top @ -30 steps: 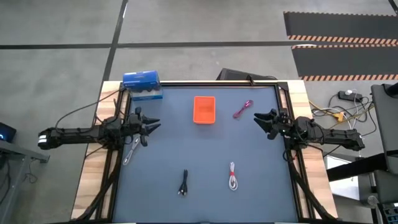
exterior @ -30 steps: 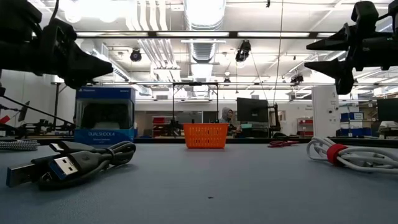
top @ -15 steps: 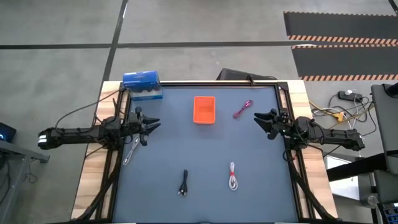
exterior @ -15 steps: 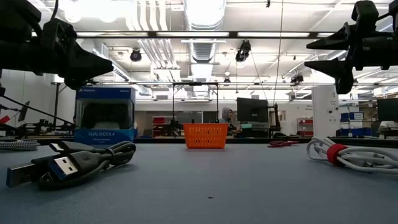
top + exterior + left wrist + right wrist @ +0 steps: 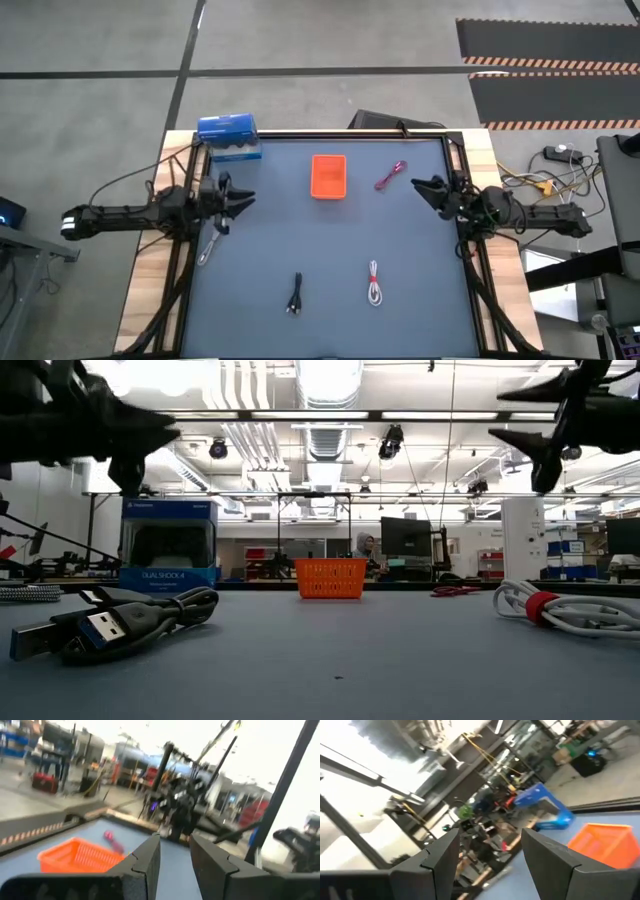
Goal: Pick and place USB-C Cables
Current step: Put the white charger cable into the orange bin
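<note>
Four cables are counted from above: silver-grey [image 5: 209,248] at nine o'clock, black [image 5: 295,296] and white [image 5: 374,283] near six, magenta-pink [image 5: 391,175] at one, beside the single orange tray [image 5: 329,176]. Only the low view reveals the black cable's blue USB plug [image 5: 104,629]. The left gripper [image 5: 238,200] and right gripper [image 5: 421,186] are held wide apart, empty, above the table's edges.

A matt blue-grey mat [image 5: 330,250] covered a pale wooden table [image 5: 150,290]. The orange tray [image 5: 330,577] looked like ribbed plastic mesh. The blue box [image 5: 168,546] appeared glossy cardboard. The black cable [image 5: 130,622] had a smooth, rubbery sheen.
</note>
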Controlling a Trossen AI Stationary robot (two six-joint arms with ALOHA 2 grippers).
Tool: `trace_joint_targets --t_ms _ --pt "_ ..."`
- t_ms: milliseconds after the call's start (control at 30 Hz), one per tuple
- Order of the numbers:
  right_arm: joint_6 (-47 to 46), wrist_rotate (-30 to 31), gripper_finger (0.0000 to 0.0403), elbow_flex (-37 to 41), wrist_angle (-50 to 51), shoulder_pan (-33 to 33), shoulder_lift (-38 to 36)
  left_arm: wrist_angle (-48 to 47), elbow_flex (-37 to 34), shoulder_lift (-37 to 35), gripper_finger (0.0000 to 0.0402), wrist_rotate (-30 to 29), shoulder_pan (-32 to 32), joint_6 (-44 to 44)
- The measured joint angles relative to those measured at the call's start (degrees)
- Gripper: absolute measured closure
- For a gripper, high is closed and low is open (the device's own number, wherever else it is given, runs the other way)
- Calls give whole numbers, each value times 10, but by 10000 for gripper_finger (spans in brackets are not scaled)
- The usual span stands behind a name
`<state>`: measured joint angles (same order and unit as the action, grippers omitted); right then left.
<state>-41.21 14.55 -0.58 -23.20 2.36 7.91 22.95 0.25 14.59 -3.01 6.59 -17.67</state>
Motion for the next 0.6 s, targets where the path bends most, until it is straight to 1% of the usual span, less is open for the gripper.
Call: trace_joint_targets --t_ms 67,333,600 --pt "6 0 200 -2 -30 -10 30 25 0 0 311 0 0 0" --pt "24 0 200 -75 -28 -38 172 118 0 0 311 -1 0 18" --pt "46 0 200 -183 -23 -77 315 142 0 -1 311 -2 0 19"
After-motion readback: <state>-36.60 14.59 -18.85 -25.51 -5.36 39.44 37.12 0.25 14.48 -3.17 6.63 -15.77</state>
